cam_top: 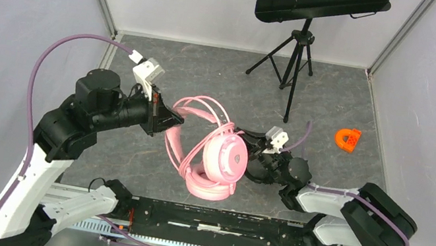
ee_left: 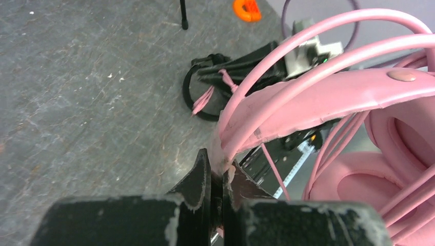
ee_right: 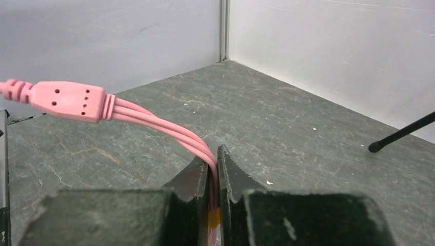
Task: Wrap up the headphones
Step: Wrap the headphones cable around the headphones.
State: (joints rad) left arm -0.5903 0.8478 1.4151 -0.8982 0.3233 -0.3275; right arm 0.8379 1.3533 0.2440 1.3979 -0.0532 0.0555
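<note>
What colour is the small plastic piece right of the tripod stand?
Orange; the small plastic piece shows best in the top external view.

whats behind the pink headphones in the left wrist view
Behind the pink headphones: the right arm's black fingers pinching the pink cable, and farther off the orange piece. The headband and cable loops cover the rest of that arm.
</note>
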